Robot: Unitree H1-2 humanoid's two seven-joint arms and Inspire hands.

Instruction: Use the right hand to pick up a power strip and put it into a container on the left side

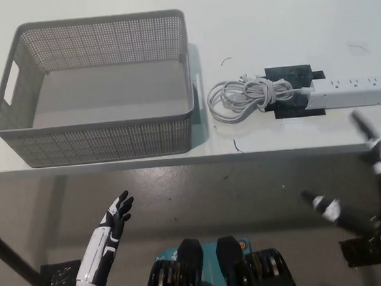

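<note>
A white power strip (pixel 349 90) lies on the white table at the right, partly on a black mat (pixel 289 75), with its white cord (pixel 243 97) coiled to its left. A grey perforated basket (pixel 102 126) stands empty on the table's left side. My black right hand (pixel 363 177) hovers open in front of the table's front edge at the right, fingers spread, a short way in front of the strip and not touching it. My white left hand (pixel 116 217) rests open at the lower left, in front of the table edge.
The table's front edge (pixel 191 159) runs across the middle of the picture, with grey floor below it. A bare stretch of table separates the basket from the coiled cord. Black tape marks (pixel 56 275) sit on the floor at the lower left.
</note>
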